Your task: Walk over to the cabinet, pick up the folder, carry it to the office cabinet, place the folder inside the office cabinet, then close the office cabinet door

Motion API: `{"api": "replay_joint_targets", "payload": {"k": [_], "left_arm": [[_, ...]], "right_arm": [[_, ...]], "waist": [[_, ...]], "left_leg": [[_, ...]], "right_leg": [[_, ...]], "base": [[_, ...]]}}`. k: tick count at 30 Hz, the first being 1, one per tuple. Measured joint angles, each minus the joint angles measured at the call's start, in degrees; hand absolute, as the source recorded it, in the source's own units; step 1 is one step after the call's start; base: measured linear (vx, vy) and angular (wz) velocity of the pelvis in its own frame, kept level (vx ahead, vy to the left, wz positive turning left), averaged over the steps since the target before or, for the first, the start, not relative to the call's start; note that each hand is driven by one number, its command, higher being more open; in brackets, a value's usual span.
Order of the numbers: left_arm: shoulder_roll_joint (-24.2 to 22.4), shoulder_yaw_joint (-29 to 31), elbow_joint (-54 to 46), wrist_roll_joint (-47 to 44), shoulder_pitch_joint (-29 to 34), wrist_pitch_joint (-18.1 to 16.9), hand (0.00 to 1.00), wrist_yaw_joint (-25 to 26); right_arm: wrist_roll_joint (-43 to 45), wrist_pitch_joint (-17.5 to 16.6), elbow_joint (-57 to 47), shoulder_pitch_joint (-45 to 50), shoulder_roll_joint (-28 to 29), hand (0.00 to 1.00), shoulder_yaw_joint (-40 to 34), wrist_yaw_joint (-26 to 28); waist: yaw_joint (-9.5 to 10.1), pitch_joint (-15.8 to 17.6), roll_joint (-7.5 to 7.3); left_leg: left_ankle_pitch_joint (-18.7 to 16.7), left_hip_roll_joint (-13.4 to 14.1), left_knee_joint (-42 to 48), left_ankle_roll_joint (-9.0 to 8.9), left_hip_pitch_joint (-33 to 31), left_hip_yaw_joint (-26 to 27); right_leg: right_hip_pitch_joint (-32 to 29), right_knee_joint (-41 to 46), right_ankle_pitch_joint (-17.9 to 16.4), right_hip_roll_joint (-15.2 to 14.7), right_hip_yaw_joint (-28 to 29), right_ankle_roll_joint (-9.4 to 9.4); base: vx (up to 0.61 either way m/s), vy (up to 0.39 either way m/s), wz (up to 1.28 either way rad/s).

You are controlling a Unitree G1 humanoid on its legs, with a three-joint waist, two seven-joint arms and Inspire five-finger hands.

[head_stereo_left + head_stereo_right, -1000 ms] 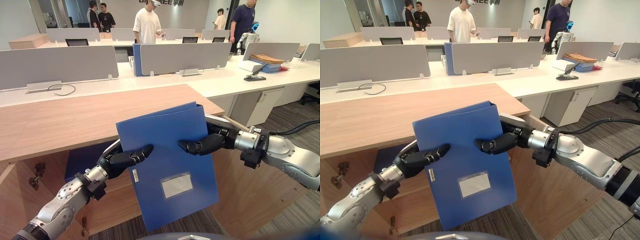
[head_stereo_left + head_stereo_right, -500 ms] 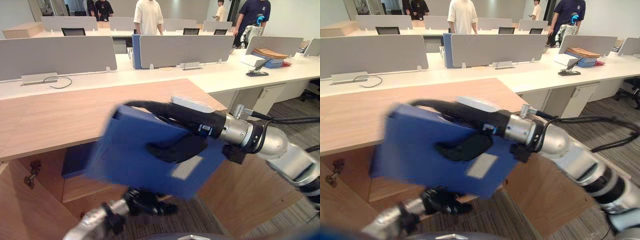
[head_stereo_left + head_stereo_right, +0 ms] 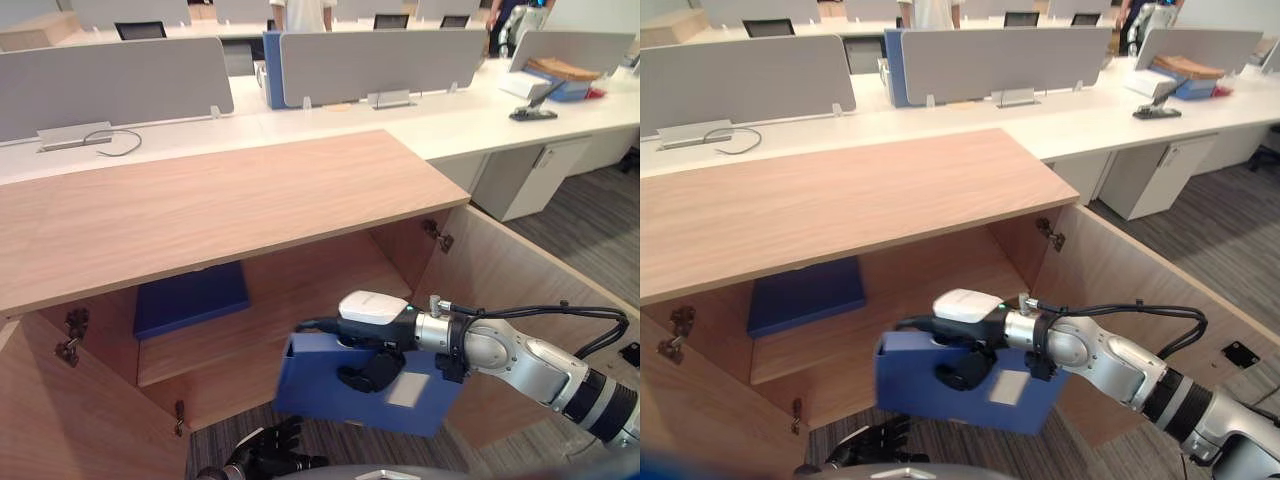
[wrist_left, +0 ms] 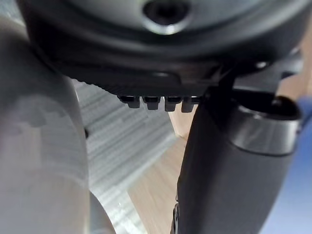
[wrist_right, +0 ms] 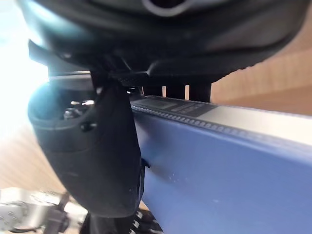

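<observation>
My right hand is shut on the blue folder, thumb across its front and fingers behind its top edge. The folder, with a white label on its face, hangs upright just in front of the open wooden cabinet, at the level of the lower compartment. The right wrist view shows the thumb pressed against the folder's blue face. My left hand is open, low under the folder and apart from it, over the carpet.
Another blue folder lies flat on the cabinet shelf at the left. Cabinet doors stand open on the right and the left. White desks with grey dividers run behind the cabinet.
My left hand has let go of the folder and dropped below it, open. The right hand has carried the folder down to the cabinet opening. The camera has tilted down.
</observation>
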Motion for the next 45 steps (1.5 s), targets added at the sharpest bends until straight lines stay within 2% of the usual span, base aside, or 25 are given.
{"api": "replay_joint_targets", "payload": {"k": [1, 2, 6, 10, 12, 13, 14, 15, 17, 18, 19, 20, 22, 23, 24, 26, 30, 34, 40, 43, 45], "left_arm": [[-0.6, 1.8, 1.6, 1.5, -0.1, 0.0, 1.0, 1.0], [-1.6, 6.3, 5.7, 4.6, -0.1, 0.3, 1.0, 3.0], [-3.5, 14.4, 8.7, 9.2, 0.2, 1.3, 1.0, 7.6], [-4.6, 17.4, 8.2, 10.3, 0.0, 0.8, 1.0, 9.6], [-5.4, 18.4, 7.7, 10.2, 0.0, 0.8, 1.0, 10.0], [-6.1, 18.6, 7.2, 10.1, -0.1, 0.8, 1.0, 10.4], [-6.6, 18.7, 7.0, 10.1, -0.2, 0.8, 1.0, 10.9], [-7.0, 18.8, 6.8, 10.1, -0.1, 0.8, 1.0, 11.2], [-7.8, 18.8, 5.8, 9.5, -0.1, 0.9, 1.0, 13.1], [-7.8, 18.8, 5.4, 9.3, 0.0, 0.9, 1.0, 13.6], [-8.1, 18.9, 4.6, 8.9, 0.1, 1.0, 1.0, 14.9], [-8.3, 18.9, 3.8, 8.8, 0.2, 1.1, 1.0, 16.0], [-8.4, 18.9, 2.8, 8.8, 0.3, 1.4, 1.0, 17.0], [-8.6, 19.4, 1.8, 8.5, 0.4, 1.5, 1.0, 17.9], [-8.8, 19.6, 1.3, 8.3, 0.4, 1.4, 1.0, 18.3], [-10.2, 21.2, -1.9, 7.3, 0.3, 1.3, 1.0, 18.9], [-11.7, 21.1, -5.9, 5.1, 0.1, 1.2, 1.0, 19.5], [-12.0, 21.1, -8.0, 3.1, 0.0, 0.8, 1.0, 19.5], [-12.4, 21.1, -10.6, -1.3, -1.4, 0.7, 1.0, 19.5], [-13.0, 20.9, -10.9, -3.3, -3.4, 0.7, 1.0, 20.1], [-13.2, 20.9, -10.9, -3.5, -4.1, 0.6, 1.0, 21.0]], "right_arm": [[-0.7, 0.0, 0.6, 0.0, 0.0, 0.0, 0.4, 0.1], [-1.6, 0.0, 1.7, 0.0, 0.1, 0.0, 1.3, 0.6], [-3.7, -0.2, 6.8, -0.7, 1.7, 0.0, 3.0, 1.2], [-5.8, 0.6, 19.5, -0.6, 8.0, 0.0, 2.4, 1.9], [-5.6, 2.2, 26.7, 0.9, 12.5, 0.0, -2.7, 2.0], [-4.1, 4.2, 32.2, 1.7, 16.6, 0.0, -8.5, 1.7], [-0.6, 6.5, 38.4, 1.7, 21.1, 0.0, -15.5, 0.5], [1.2, 7.5, 41.0, 1.7, 23.3, 0.0, -19.3, -0.6], [13.6, 11.2, 48.3, 1.1, 31.5, 0.0, -34.5, -8.7], [18.2, 11.5, 49.7, 0.6, 33.1, 0.0, -37.2, -11.0], [30.4, 11.7, 51.0, -0.6, 35.9, 0.0, -42.2, -15.4], [41.6, 11.4, 51.2, -1.9, 37.5, 0.0, -44.2, -18.7], [50.7, 11.0, 51.3, -3.3, 38.2, 0.0, -45.1, -20.8], [60.1, 10.2, 51.3, -5.0, 39.4, 0.0, -47.3, -22.2], [62.4, 9.7, 51.0, -5.6, 40.0, 0.0, -48.4, -22.6], [69.0, 8.2, 46.1, -6.8, 41.2, 0.0, -51.4, -23.8], [73.0, 6.6, 39.7, -10.7, 41.3, 0.0, -51.3, -24.2], [73.0, 6.5, 39.3, -16.8, 41.5, 0.0, -51.2, -25.1], [73.1, 6.2, 39.7, -27.9, 40.6, 0.0, -54.3, -29.1], [73.6, 6.1, 45.7, -37.3, 36.8, 0.0, -57.4, -32.3], [74.3, 5.9, 47.6, -40.0, 35.2, 0.0, -58.3, -33.2]], "waist": [[0.0, 0.0, 0.01], [0.04, 0.1, 0.07], [0.53, 1.2, 0.48], [1.39, 2.5, 1.11], [1.45, 3.2, 1.92], [1.48, 3.7, 2.8], [1.49, 4.3, 3.73], [1.52, 4.5, 4.09], [2.13, 5.1, 5.0], [2.26, 5.1, 5.04], [2.64, 5.7, 5.14], [2.65, 6.3, 5.23], [2.71, 7.1, 5.25], [2.75, 8.6, 5.09], [2.88, 9.3, 5.22], [3.34, 12.2, 6.22], [4.26, 14.9, 8.28], [5.02, 15.7, 8.37], [5.41, 19.1, 9.03], [5.63, 20.9, 10.12], [5.7, 21.1, 10.31]], "left_leg": [[0.0, 0.0, -0.1, 0.08, 0.0, -0.1], [-0.2, 0.3, 0.0, 0.42, 0.1, -1.1], [-0.3, 0.5, 0.1, 0.54, -0.3, -2.5], [-0.3, 0.3, 1.3, 0.53, -2.3, -5.4], [0.2, -0.1, 1.5, 0.59, -3.5, -7.0], [0.7, -0.5, 1.0, 0.72, -4.0, -8.0], [1.4, -0.8, 0.1, 0.86, -4.1, -8.7], [1.8, -0.9, -0.4, 0.9, -4.1, -9.0], [2.7, -1.0, -1.6, 0.86, -4.4, -10.3], [2.8, -1.0, -1.6, 0.91, -4.6, -10.5], [2.9, -1.0, -1.6, 1.07, -5.0, -10.8], [2.9, -1.0, -1.5, 1.12, -5.1, -11.0], [2.9, -1.0, -1.3, 1.13, -5.3, -11.1], [2.5, -1.0, 0.3, 1.46, -6.2, -11.8], [1.9, -0.8, 1.7, 1.32, -6.9, -12.0], [-2.3, 0.9, 11.6, 1.38, -12.8, -13.5], [-7.7, 2.3, 24.9, 1.5, -21.7, -14.9], [-9.9, 2.8, 31.5, 1.59, -27.8, -15.1], [-13.3, 2.4, 41.8, 1.99, -36.1, -15.4], [-14.8, 1.1, 47.7, 2.34, -41.6, -16.9], [-15.5, 0.5, 50.2, 2.51, -44.1, -17.9]], "right_leg": [[0.0, 0.0, 0.0, 0.1, 0.2, -0.03], [0.0, -0.1, 0.1, 0.4, 0.5, -0.06], [0.2, -0.1, 0.1, 0.5, -0.7, -0.12], [0.1, -0.3, 0.1, -0.1, -3.2, -0.12], [-0.1, -0.8, 0.0, -0.6, -4.7, -0.15], [-0.5, -1.0, 0.0, -0.9, -5.6, -0.14], [-0.5, -1.0, 0.0, -1.1, -6.3, -0.13], [-0.5, -1.1, 0.0, -1.2, -6.7, -0.13], [-0.6, -1.1, 0.0, -1.2, -7.8, -0.12], [-0.8, -1.2, 0.0, -1.2, -8.0, -0.12], [-0.9, -1.1, 0.1, -1.2, -8.4, -0.12], [-0.9, -1.1, 0.1, -1.2, -8.6, -0.11], [-0.9, -0.9, 0.1, -1.3, -8.8, -0.09], [-0.9, -0.4, 0.1, -1.5, -9.2, -0.07], [-1.2, 0.1, 0.1, -1.6, -9.5, -0.08], [-3.4, 3.5, -0.4, -1.5, -10.8, -0.09], [-10.5, 13.8, -5.4, -1.4, -11.8, -0.21], [-17.1, 21.9, -8.9, -1.7, -11.6, -0.37], [-27.0, 35.7, -14.4, -3.2, -10.6, 0.01], [-32.2, 43.3, -17.7, -5.0, -11.3, 0.1], [-34.4, 46.4, -19.2, -5.8, -11.9, 0.09]], "base": [[0.05, -0.012, -0.15], [0.04, -0.025, -0.11], [0.0, -0.02, 0.11], [-0.06, -0.009, 0.36], [-0.06, -0.003, 0.41], [-0.05, 0.003, 0.4], [-0.04, 0.003, 0.36], [-0.03, 0.0, 0.31], [0.0, -0.012, 0.27], [0.02, -0.018, 0.2], [0.02, -0.013, 0.12], [0.02, -0.01, 0.1], [0.01, 0.001, 0.1], [-0.01, 0.005, 0.15], [-0.04, 0.012, 0.22], [-0.1, 0.016, 0.27], [-0.13, 0.022, 0.15], [-0.13, 0.01, -0.02], [-0.12, 0.001, 0.03], [-0.08, 0.014, 0.27], [-0.04, -0.012, 0.39]]}}
